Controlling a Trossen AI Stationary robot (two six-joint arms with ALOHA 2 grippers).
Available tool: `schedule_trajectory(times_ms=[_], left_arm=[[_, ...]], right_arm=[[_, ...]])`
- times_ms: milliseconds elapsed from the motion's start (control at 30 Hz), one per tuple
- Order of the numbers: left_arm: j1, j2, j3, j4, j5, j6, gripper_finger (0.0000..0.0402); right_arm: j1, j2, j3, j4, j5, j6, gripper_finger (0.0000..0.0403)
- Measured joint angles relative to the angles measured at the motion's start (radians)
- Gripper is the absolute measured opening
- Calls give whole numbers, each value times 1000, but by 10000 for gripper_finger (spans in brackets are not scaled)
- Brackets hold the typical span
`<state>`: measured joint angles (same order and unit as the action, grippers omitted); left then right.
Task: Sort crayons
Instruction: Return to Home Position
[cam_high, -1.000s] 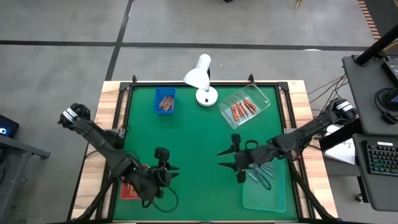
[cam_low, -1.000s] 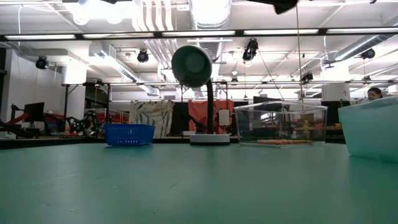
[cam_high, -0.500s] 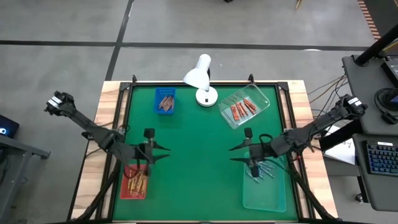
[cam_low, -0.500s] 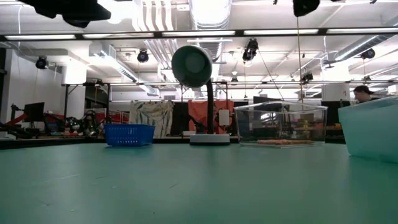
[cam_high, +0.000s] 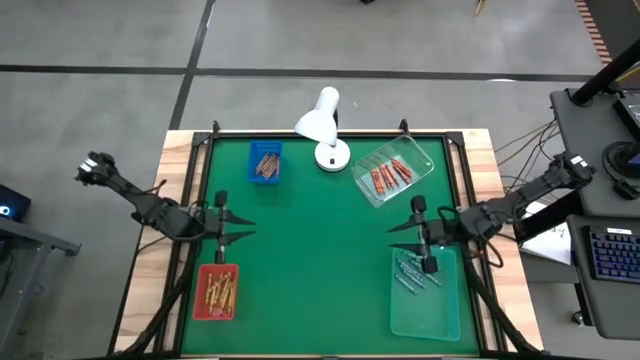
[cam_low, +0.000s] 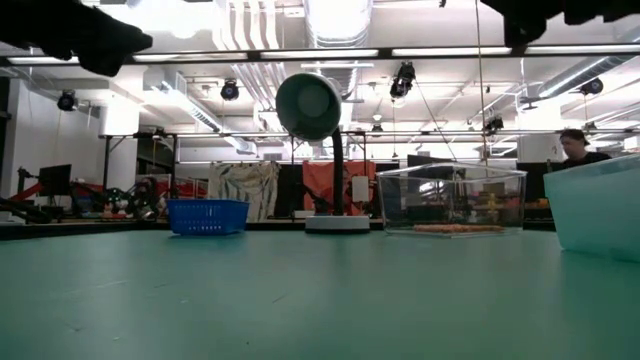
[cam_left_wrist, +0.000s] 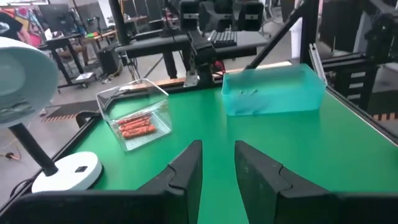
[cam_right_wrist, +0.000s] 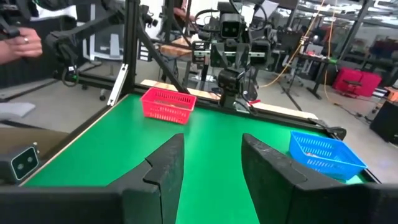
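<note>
At the left edge of the green tabletop (cam_high: 320, 260), the left claw (cam_left_wrist: 217, 144) hangs empty with its fingers a narrow gap apart. It is just far of the red rectangular mesh bin (cam_right_wrist: 166, 109) holding the yellow-gold crayons (cam_high: 218, 290). Orange-brown crayons (cam_high: 266, 164) lie in the blue mesh bin (cam_low: 207, 216) at the far left, beside the white desk lamp (cam_high: 320, 122). Red crayons (cam_high: 388, 176) sit in the clear plastic box (cam_low: 450, 195), right of the lamp. The right claw (cam_right_wrist: 212, 138), parted wider and also empty, hangs over the far end of the pale teal translucent tray (cam_left_wrist: 273, 96), where the light blue-grey crayons (cam_high: 408, 280) lie. I see no loose crayon on the green. To home cleanly, each arm should probably draw outward and stay high, and the right one should clear the tray wall before folding.
</note>
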<state>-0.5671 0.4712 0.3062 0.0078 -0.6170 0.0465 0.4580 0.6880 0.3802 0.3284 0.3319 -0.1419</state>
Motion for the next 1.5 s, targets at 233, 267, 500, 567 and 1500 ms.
schedule_trajectory(times_ms=[233,267,500,567,1500], left_arm=[[0,-150,-62,-24,-1,23,76],[0,-172,-69,-33,-4,24,76],[1,-331,-123,-62,-51,49,76],[2,-381,-138,-63,-67,73,76],[95,-455,-294,71,-262,-43,77]], right_arm=[[0,-146,-101,1,0,1,150],[0,-172,-116,0,0,0,149],[-3,-365,-196,1,9,-62,144],[-15,-423,-208,-10,9,-68,143],[-191,-658,-369,-136,47,-86,132]])
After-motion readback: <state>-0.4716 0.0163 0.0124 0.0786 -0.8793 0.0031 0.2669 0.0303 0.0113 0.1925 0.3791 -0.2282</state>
